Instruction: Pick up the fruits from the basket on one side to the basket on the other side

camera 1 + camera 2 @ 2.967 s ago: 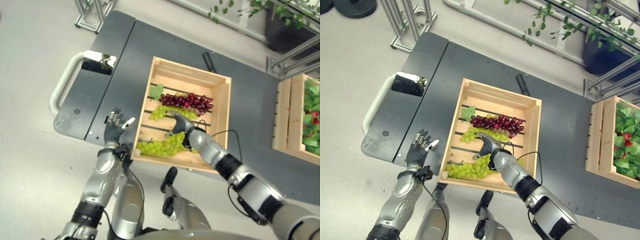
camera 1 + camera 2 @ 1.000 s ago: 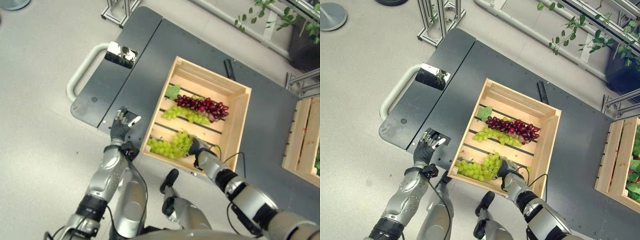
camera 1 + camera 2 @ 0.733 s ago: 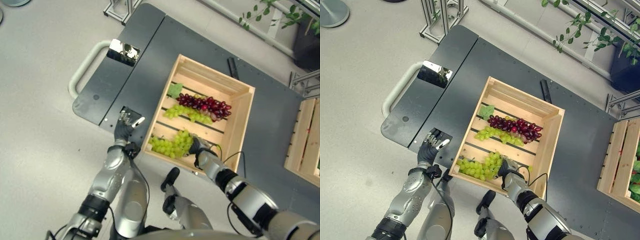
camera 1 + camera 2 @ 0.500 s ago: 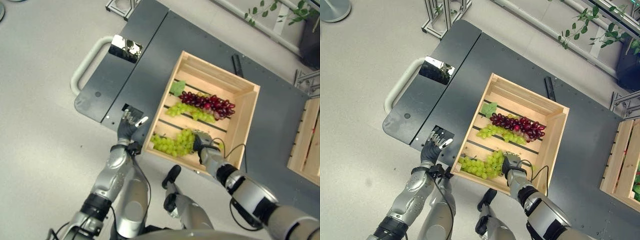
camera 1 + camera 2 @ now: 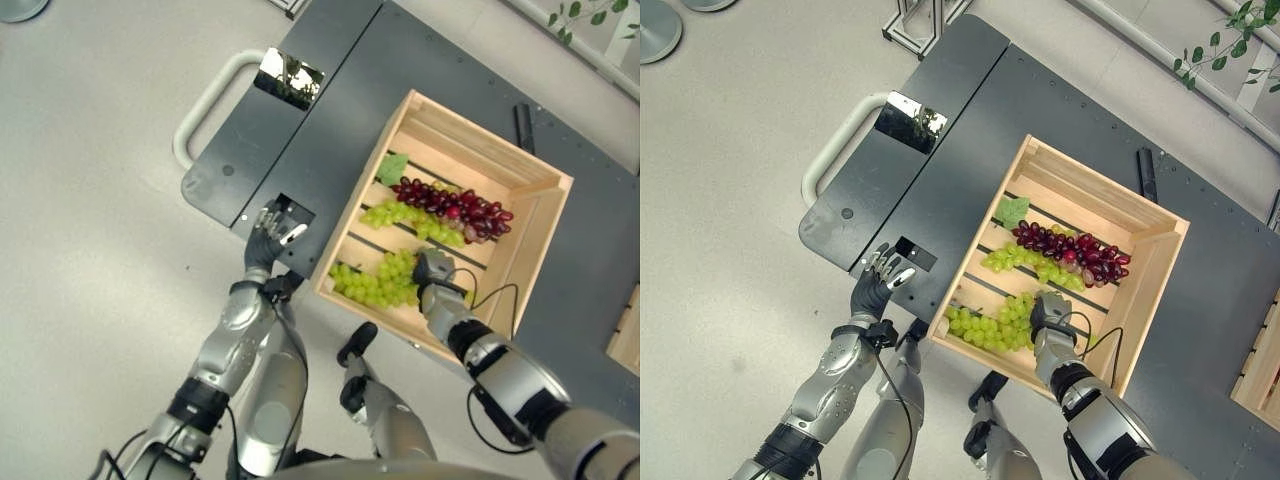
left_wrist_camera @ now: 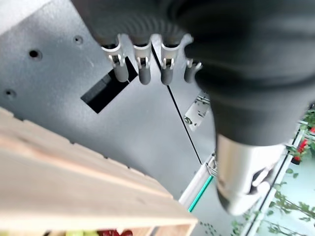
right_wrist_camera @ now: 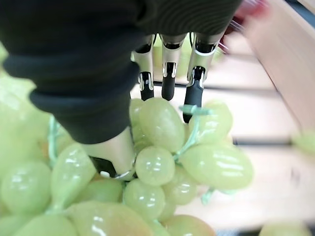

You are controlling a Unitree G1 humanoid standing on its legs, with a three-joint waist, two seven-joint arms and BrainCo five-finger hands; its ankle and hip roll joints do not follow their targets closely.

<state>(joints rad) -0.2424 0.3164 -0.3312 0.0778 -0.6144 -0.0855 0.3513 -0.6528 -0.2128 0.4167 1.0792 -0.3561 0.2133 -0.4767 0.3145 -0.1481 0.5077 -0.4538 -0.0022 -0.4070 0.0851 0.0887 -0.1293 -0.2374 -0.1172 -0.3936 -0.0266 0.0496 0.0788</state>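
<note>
A wooden crate (image 5: 541, 214) sits on a dark cart deck. It holds a red grape bunch (image 5: 455, 200), a green bunch (image 5: 405, 215) beside it, and another green grape bunch (image 5: 372, 282) near the front wall. My right hand (image 5: 432, 272) rests on the right end of that front bunch. In the right wrist view its fingers (image 7: 167, 81) curl over the green grapes (image 7: 162, 129) and the thumb (image 7: 115, 157) presses in from the other side. My left hand (image 5: 270, 238) hovers open over the deck left of the crate, its fingers (image 6: 142, 69) relaxed.
A second wooden crate (image 5: 1257, 372) peeks in at the right edge. The deck has a grey handle (image 5: 205, 110), a shiny plate (image 5: 287, 75), a rectangular slot (image 5: 292, 210) by my left hand and a black bar (image 5: 523, 115) behind the crate. A green leaf (image 5: 393, 167) lies in the crate.
The camera has shifted. My right hand moved from the crate's middle to the front green bunch's right end and closed on it, bunching the grapes up. The left hand stayed put.
</note>
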